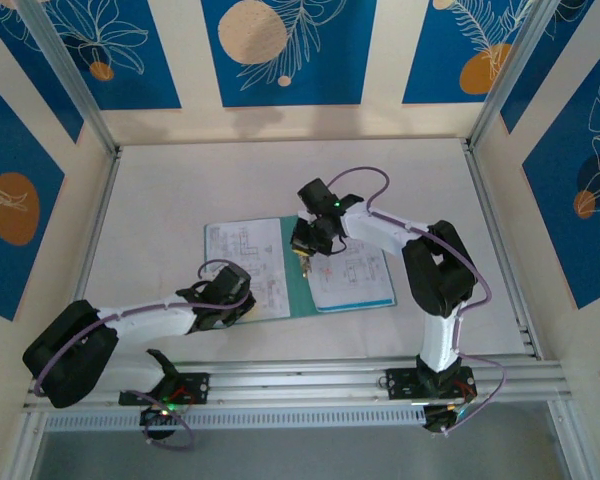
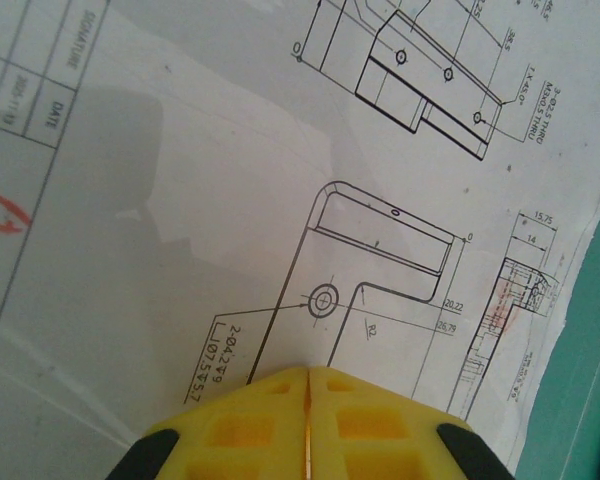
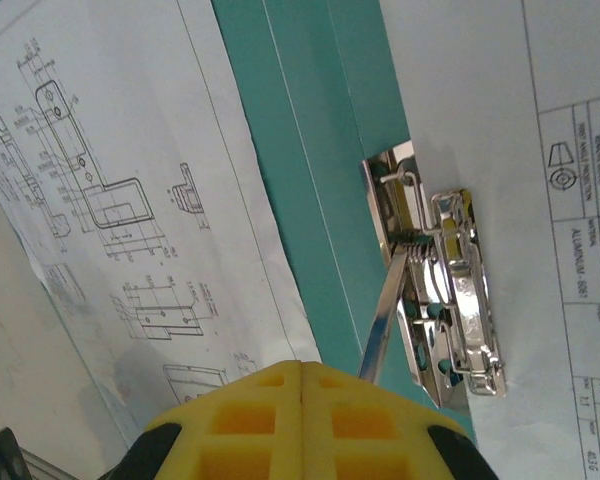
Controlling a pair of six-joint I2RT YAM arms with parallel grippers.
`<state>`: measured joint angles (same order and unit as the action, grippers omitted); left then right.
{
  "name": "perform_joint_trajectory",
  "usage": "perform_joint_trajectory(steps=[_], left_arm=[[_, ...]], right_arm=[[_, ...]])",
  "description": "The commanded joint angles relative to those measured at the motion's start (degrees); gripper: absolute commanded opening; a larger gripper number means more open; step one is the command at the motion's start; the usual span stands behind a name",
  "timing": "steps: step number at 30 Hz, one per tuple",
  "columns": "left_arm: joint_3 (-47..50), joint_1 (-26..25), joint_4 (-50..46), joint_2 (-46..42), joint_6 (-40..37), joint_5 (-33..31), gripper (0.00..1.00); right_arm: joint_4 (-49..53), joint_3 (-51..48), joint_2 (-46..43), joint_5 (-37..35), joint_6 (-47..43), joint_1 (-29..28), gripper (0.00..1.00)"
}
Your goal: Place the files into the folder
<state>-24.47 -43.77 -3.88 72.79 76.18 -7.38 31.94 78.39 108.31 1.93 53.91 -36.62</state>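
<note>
Folder (image 1: 296,290) lies open mid-tabletop (image 1: 180,190), nearer the near edge. Left claw (image 2: 308,415) is closed and empty, tips on or just above the left sheet (image 1: 242,258), likely pinning it flat. Right claw (image 3: 302,420) is closed beside the spine clip (image 3: 445,300), probably working its lever. Count: one folder, one clip, two white sheets showing, incl. the right sheet (image 1: 355,275).

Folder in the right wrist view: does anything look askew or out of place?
The metal clip on the folder looks open, its lever sticking up toward the shut right gripper. The white sheet left of the spine lies loose, apart from the clip. Nothing looks torn or spilled.
</note>
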Motion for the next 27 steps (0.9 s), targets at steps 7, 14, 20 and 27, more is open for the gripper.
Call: perform_joint_trajectory(steps=[7, 14, 20, 27], left_arm=[[2.06, -0.42, -2.45, 0.54, 1.69, -1.59, 0.08], [2.58, -1.43, -0.92, 1.1, 3.45, -2.35, 0.08], [2.25, -4.1, 1.01, 2.9, 5.87, -4.09, 0.08], [1.89, -7.87, 5.46, 6.86, 9.8, -6.51, 0.07]], right_arm=[[1.54, -4.02, -3.28, 1.06, 0.81, -1.08, 0.0], [1.78, -5.99, -6.99, -1.19, 1.62, -1.03, 0.0], [1.2, -10.93, -14.86, -6.93, 6.43, -0.78, 0.11], [-12.45, -24.85, -24.09, -3.44, 20.25, 0.66, 0.28]])
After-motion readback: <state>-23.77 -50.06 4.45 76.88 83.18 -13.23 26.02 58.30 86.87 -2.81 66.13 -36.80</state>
